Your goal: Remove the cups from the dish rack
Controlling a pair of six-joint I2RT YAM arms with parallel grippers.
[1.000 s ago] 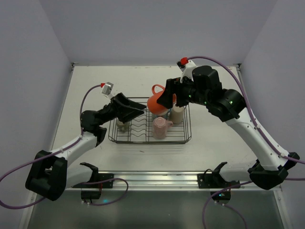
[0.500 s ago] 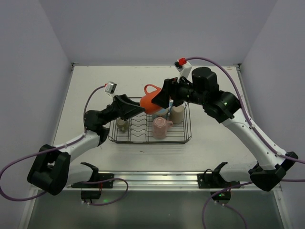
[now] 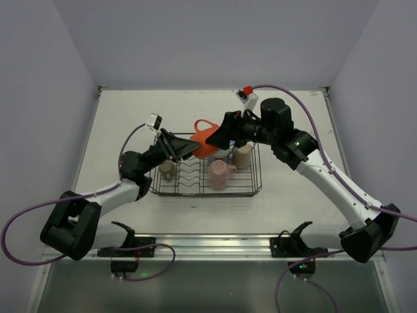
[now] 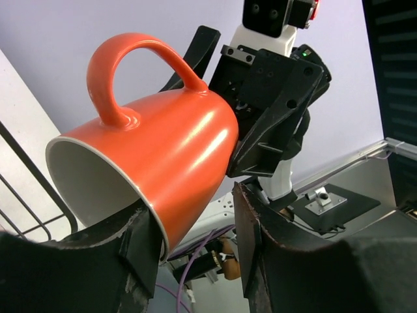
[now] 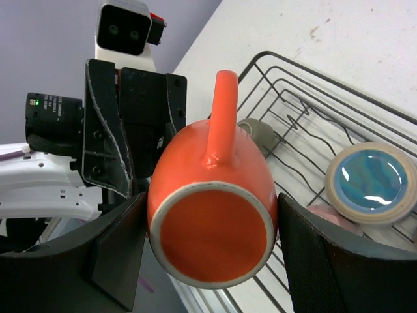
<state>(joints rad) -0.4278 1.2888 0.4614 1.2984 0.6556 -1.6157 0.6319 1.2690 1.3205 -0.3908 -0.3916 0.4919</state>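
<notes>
My right gripper [image 3: 221, 138] is shut on the base end of the orange mug [image 3: 205, 140] and holds it tilted above the back middle of the black wire dish rack [image 3: 255, 188]. In the right wrist view its fingers sit on both sides of the mug [image 5: 212, 222]. My left gripper [image 3: 186, 149] is open, its jaws on either side of the mug's rim [image 4: 163, 150]. In the rack are the pink mug [image 3: 219, 173], the beige mug [image 3: 243, 155], the olive-grey mug [image 3: 167, 171] and the light blue mug [image 5: 370, 179], upside down.
The rack's upright plate dividers [image 3: 189, 176] stand between the olive-grey mug and the pink mug. Pale tabletop [image 3: 300, 189] lies right of the rack and behind it. Purple cables trail from both arms.
My right gripper has carried the orange mug leftward and lower, tipping its mouth toward my left gripper. My left gripper has stayed nearly in place, and its open jaws now flank the rim.
</notes>
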